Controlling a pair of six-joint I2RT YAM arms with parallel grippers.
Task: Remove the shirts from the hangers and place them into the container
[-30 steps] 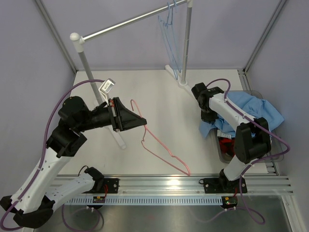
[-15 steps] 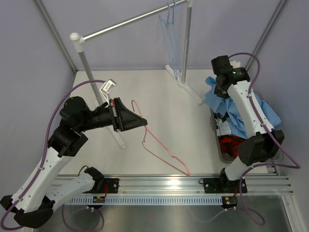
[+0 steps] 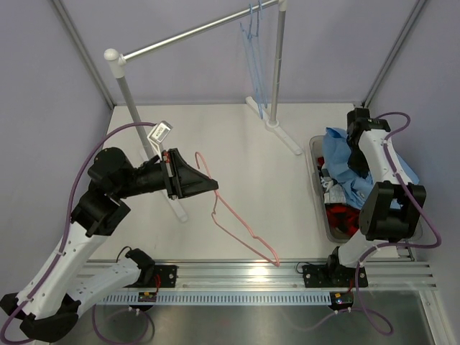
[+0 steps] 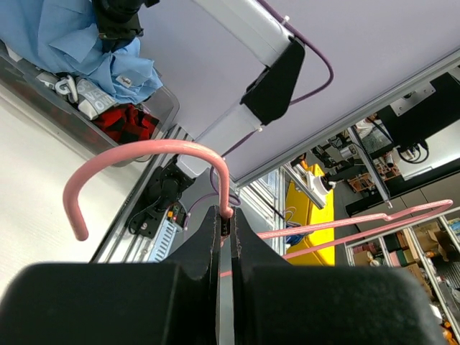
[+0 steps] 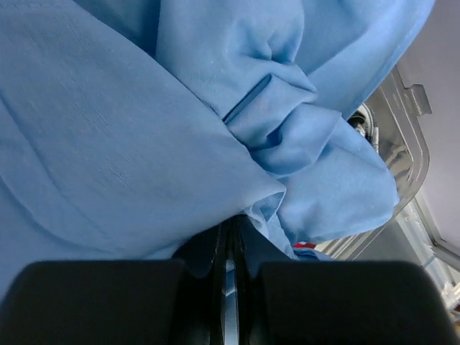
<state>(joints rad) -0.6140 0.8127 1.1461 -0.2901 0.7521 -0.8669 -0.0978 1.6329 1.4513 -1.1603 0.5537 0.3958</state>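
Firmly, left hand (image 4: 225, 215) pinches the pink hanger (image 4: 144, 149); right hand (image 5: 228, 231) clamps the light blue shirt (image 5: 108, 144).

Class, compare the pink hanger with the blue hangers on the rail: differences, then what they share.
The pink hanger is clamped in the shut left gripper; the blue hangers hang from the silver rail. The pink hanger slants sideways; the blue hangers hang upright. All are bare thin wire.
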